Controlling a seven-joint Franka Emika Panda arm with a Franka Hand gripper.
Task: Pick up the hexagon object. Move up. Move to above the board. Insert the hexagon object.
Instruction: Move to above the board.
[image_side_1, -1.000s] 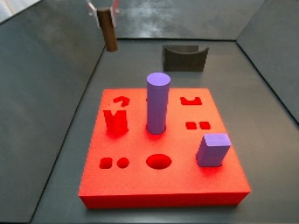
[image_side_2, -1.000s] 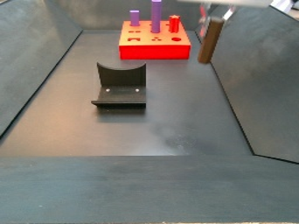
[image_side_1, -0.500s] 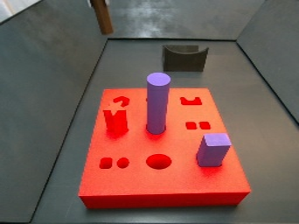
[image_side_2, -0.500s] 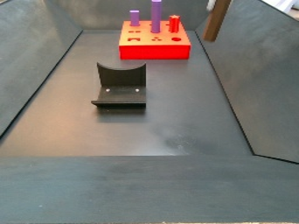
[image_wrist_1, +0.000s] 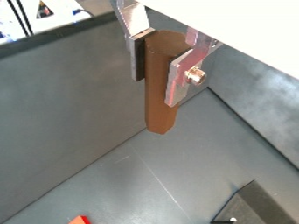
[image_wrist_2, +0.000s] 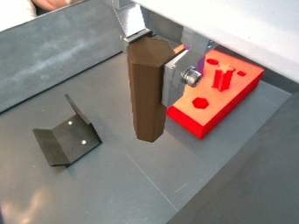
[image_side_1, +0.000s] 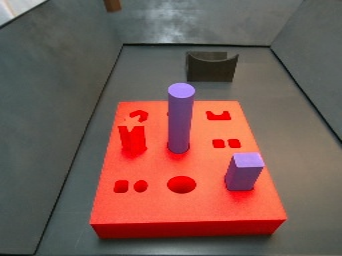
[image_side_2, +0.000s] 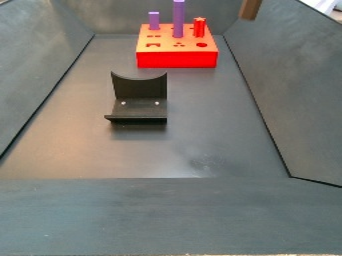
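High above the floor, the pincer pinches the hexagon object — upright, clear of the board.

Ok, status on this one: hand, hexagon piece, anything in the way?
Hand shut on hexagon object, high off the floor. Board off to one side, not below yet. Purple cylinder and purple cube stand on it.

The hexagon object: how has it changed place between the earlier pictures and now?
The gripper, shut on the hexagon object, has carried it upward; in both side views only its lower end shows at the top edge. The board, purple cylinder, purple cube and fixture stayed.
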